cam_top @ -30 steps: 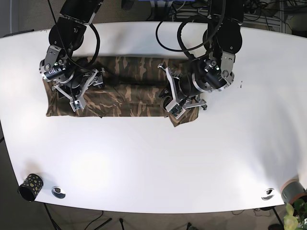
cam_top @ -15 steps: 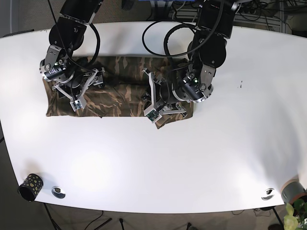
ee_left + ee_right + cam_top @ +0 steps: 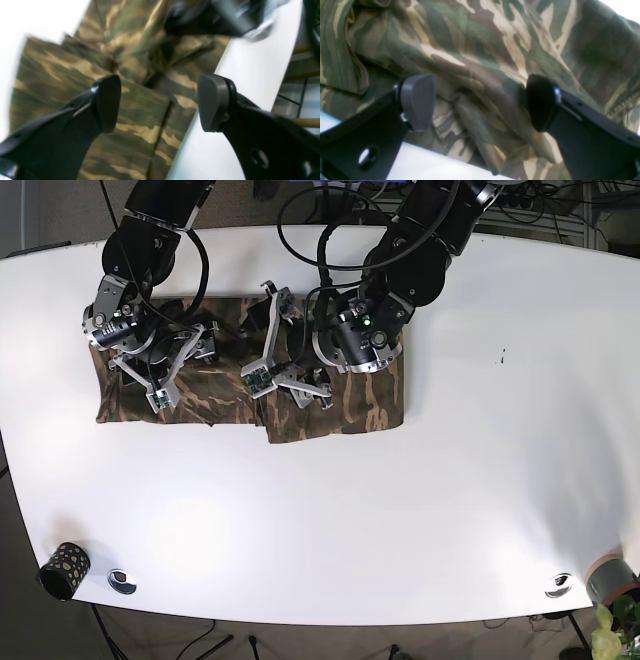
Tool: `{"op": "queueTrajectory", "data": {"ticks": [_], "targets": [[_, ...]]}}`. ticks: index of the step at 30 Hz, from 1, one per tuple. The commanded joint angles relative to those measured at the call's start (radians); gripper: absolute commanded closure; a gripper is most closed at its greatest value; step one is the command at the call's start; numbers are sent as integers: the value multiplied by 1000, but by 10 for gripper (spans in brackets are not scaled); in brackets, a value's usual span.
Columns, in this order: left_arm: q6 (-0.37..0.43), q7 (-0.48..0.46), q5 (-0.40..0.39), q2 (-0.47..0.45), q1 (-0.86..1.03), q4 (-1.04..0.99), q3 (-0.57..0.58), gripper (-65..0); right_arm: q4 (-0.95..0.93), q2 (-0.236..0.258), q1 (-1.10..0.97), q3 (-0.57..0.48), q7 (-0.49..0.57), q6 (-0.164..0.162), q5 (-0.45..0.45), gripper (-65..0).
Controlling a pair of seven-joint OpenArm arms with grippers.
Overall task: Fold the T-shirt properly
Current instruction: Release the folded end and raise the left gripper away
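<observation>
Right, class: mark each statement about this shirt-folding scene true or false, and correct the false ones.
1. The T-shirt is camouflage patterned. True.
2. The left gripper is clamped shut on cloth. False: its jaws stand apart with nothing between them.
3. The right gripper is open above the fabric. True.
4. The T-shirt lies on a dark wooden table. False: the table is white.
5. A spotted black cup sits near a table corner. True.
</observation>
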Motion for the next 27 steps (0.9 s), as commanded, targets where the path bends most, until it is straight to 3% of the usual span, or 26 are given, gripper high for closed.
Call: {"op": "queueTrajectory", "data": {"ticks": [1, 5, 9, 16, 20, 27], "targets": [[1, -16, -8, 8, -17, 56, -40, -449, 21, 7, 16, 0, 19, -1, 12, -531], [7, -16, -6, 0, -11, 88, -101, -450, 35, 7, 16, 0, 18, -1, 39, -531], [7, -16, -6, -58, 15, 119, -155, -447, 84, 7, 10, 3, 11, -1, 142, -533], [0, -19, -8, -139, 72, 168, -371, -447, 139, 15, 10, 3, -74, -1, 360, -537], [-16, -19, -8, -147, 103, 191, -517, -447, 102, -13, 11, -1, -127, -1, 463, -537], [-158, -14, -6, -145, 109, 182, -735, -446, 7, -68, 11, -4, -133, -1, 461, -534]]}}
